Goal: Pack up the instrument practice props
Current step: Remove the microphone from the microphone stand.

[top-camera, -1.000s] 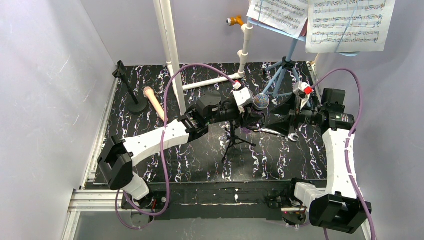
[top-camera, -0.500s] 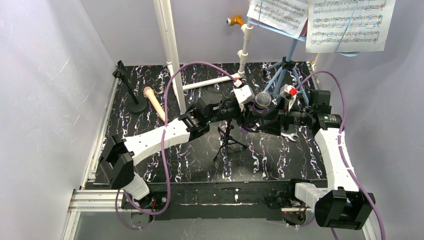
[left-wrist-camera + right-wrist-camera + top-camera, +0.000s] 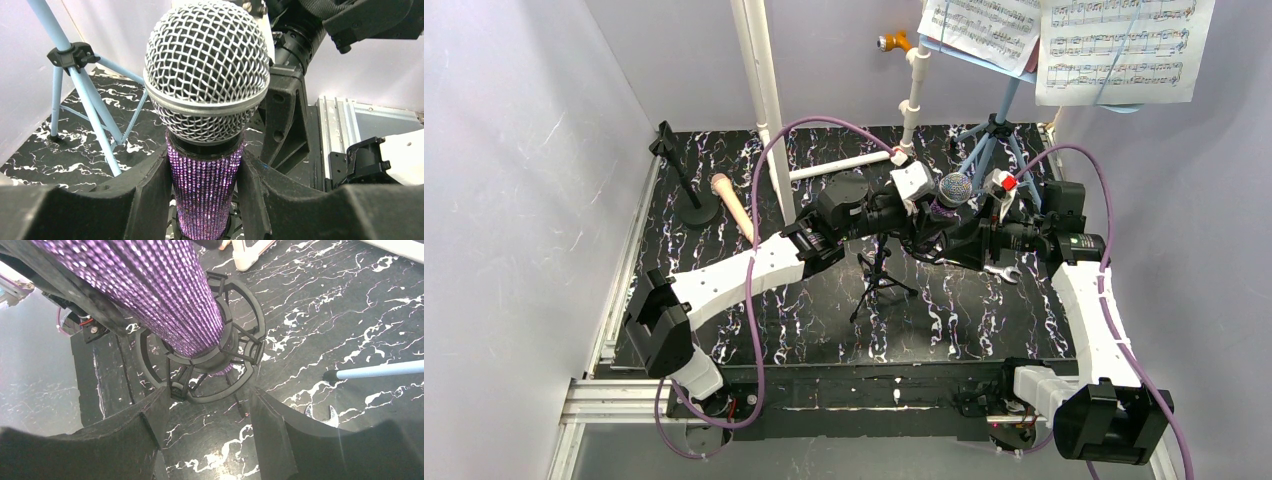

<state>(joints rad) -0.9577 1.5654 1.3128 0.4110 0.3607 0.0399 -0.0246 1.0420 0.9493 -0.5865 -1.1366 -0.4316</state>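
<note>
Mid-bench is jammed. The left hand and right hand meet at the purple glitter microphone, over the black mic tripod. Behind them stand the light-blue music rack legs and white pipes. A silver wrench lies near the right hand. The near-right bench is bare. There is probably no passable gap between the hands.

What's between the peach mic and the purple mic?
Top view: between peach mic and purple mic stand the upright white pipe and the left arm.
</note>
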